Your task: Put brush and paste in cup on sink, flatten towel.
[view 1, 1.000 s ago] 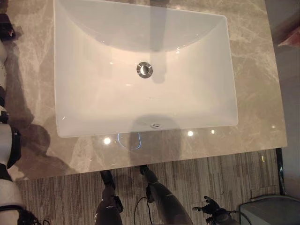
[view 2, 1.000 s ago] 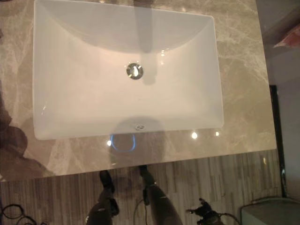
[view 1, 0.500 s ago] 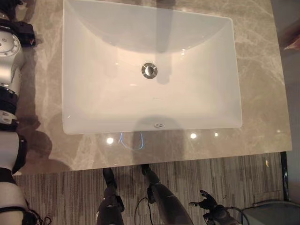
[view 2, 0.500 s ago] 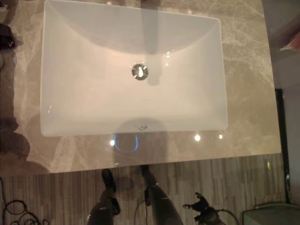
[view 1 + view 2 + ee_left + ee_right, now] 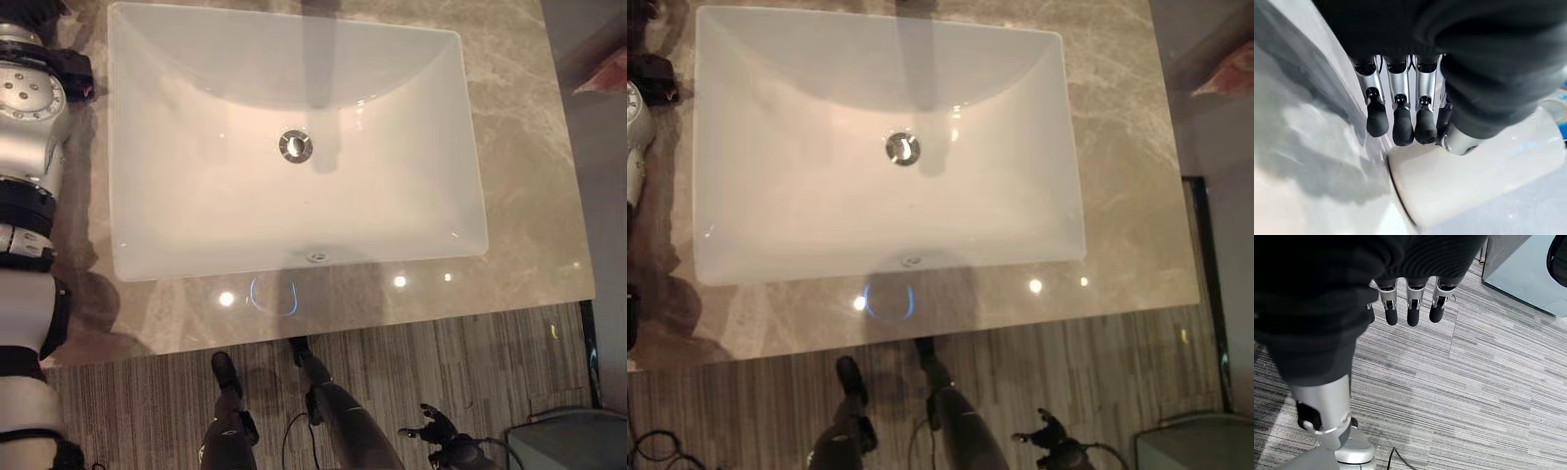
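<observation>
Left hand reaches low over the countertop beside white sink.

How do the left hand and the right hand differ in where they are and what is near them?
The left hand is up by a white rounded edge and a pale surface; the right hand hangs low over the striped carpet. The left arm reaches up beside the sink; the right hand sits below the counter. Both hold nothing, fingers relaxed.

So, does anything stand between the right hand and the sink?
The countertop's front edge does. The right hand hangs open above the striped carpet, lower than the marble countertop's front edge, and no other object lies between it and the white sink.
</observation>
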`<state>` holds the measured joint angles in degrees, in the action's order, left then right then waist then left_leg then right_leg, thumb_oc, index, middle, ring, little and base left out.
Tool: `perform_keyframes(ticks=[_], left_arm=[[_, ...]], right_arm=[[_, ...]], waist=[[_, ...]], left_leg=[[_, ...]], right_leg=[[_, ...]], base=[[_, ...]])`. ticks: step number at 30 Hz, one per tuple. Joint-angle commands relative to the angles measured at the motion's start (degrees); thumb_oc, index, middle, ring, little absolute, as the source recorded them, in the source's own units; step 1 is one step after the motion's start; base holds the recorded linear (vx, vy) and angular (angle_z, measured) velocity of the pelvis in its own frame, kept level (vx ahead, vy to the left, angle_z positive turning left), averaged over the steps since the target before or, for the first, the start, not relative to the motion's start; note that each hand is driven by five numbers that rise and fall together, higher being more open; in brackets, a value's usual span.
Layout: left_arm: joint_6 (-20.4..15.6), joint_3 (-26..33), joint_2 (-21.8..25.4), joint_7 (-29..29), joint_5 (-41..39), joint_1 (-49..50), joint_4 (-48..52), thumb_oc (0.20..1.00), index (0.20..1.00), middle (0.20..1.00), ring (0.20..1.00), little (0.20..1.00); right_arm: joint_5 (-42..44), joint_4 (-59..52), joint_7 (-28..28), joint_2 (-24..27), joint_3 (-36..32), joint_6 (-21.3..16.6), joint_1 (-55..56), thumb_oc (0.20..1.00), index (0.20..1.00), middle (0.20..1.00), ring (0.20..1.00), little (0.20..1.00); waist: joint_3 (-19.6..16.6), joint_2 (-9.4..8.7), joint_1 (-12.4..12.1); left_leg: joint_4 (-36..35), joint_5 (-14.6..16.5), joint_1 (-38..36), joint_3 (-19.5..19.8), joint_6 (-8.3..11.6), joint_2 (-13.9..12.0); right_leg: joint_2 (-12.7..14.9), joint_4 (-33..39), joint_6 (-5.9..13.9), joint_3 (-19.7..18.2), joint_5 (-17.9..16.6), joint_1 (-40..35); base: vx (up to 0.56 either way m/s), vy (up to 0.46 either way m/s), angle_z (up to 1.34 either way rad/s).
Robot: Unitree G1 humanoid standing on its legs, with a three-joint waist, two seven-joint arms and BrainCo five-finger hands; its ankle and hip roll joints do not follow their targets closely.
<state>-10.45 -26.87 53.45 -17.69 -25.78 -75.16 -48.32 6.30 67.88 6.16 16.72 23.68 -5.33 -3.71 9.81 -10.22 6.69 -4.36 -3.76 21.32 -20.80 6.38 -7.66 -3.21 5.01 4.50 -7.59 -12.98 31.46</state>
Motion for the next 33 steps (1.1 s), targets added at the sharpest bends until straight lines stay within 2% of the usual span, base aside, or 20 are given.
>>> perform_keyframes(ticks=[1, 16, 22, 33], left_arm=[[-0.76, -2.90, -4.27, 0.17, 1.97, 1.32, -4.19, 0.200, 0.200, 0.200, 0.200, 0.200], [-0.40, -2.17, -6.71, -0.09, 2.38, 1.84, -5.55, 0.200, 0.200, 0.200, 0.200, 0.200], [-0.57, -2.77, -9.05, -0.57, 2.78, 0.66, -5.51, 0.200, 0.200, 0.200, 0.200, 0.200], [-0.99, -2.56, -9.36, -0.41, 3.26, 1.98, -3.81, 0.200, 0.200, 0.200, 0.200, 0.200]], right_arm=[[1.63, -1.15, 0.17, 2.61, -0.02, -0.24, 0.71, 1.000, 1.000, 1.000, 1.000, 1.000], [1.72, -1.51, 0.60, 2.52, 0.21, -0.68, 1.16, 1.000, 1.000, 1.000, 1.000, 1.000], [2.14, -1.42, 0.60, 2.45, 0.22, -0.82, 1.46, 1.000, 1.000, 1.000, 1.000, 1.000], [2.10, -1.37, 0.75, 2.89, -0.33, -0.65, 1.29, 1.000, 1.000, 1.000, 1.000, 1.000]], waist=[[2.46, 0.23, 1.38], [2.28, -0.52, 1.69], [2.31, -0.33, 2.12], [2.19, 0.43, 1.99]], left_leg=[[-0.64, 1.88, -2.48, 4.73, 0.28, -2.10], [-0.64, 1.44, -2.51, 4.81, 0.42, -2.57], [-0.64, 1.33, -2.21, 5.23, 0.38, -2.31], [-0.64, 1.70, -3.91, 3.53, 0.64, -2.57]], right_leg=[[0.59, -0.01, 4.52, 5.54, 0.65, -3.22], [0.14, -0.01, 4.20, 5.91, 0.76, -3.30], [0.23, -0.01, 4.17, 5.99, 0.58, -3.08], [-0.21, -0.01, 4.08, 5.18, 1.02, -3.78]], base=[[0.00, -0.029, -0.04], [0.00, -0.012, 0.00], [0.00, 0.000, 0.00], [0.00, -0.004, -0.01]])
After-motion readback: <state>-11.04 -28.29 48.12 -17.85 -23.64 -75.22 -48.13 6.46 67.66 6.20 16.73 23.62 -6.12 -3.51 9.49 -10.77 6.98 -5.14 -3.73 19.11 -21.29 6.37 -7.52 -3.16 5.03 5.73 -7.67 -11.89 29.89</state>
